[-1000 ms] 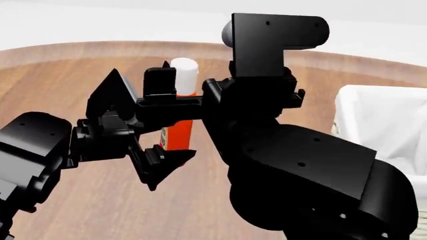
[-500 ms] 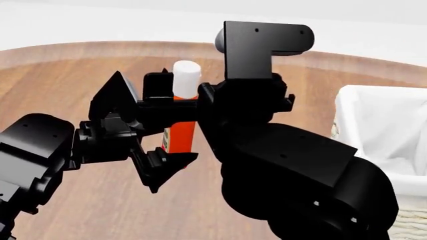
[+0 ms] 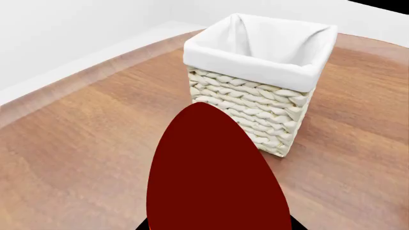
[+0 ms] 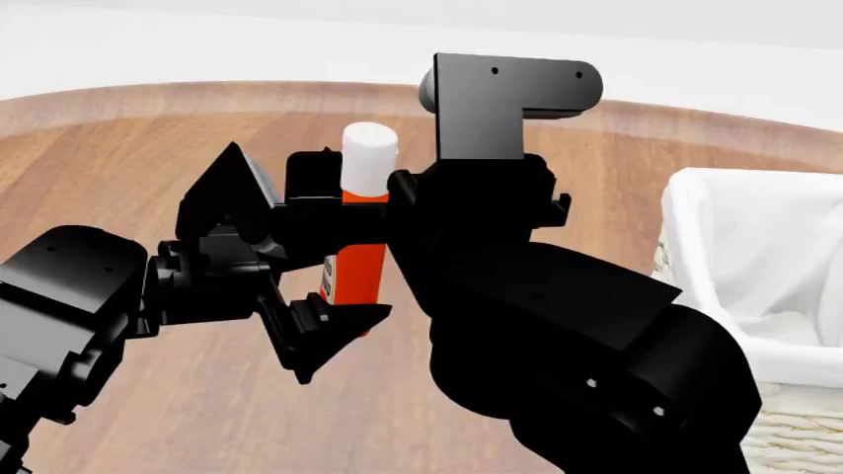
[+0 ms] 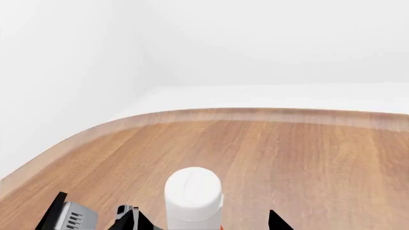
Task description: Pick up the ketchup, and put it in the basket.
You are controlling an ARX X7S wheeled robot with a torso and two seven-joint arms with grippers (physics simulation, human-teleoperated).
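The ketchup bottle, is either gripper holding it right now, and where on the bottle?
Yes: the right gripper holds the ketchup upright, just below its white cap.

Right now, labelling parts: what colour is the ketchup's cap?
White; the ketchup cap shows best in the right wrist view.
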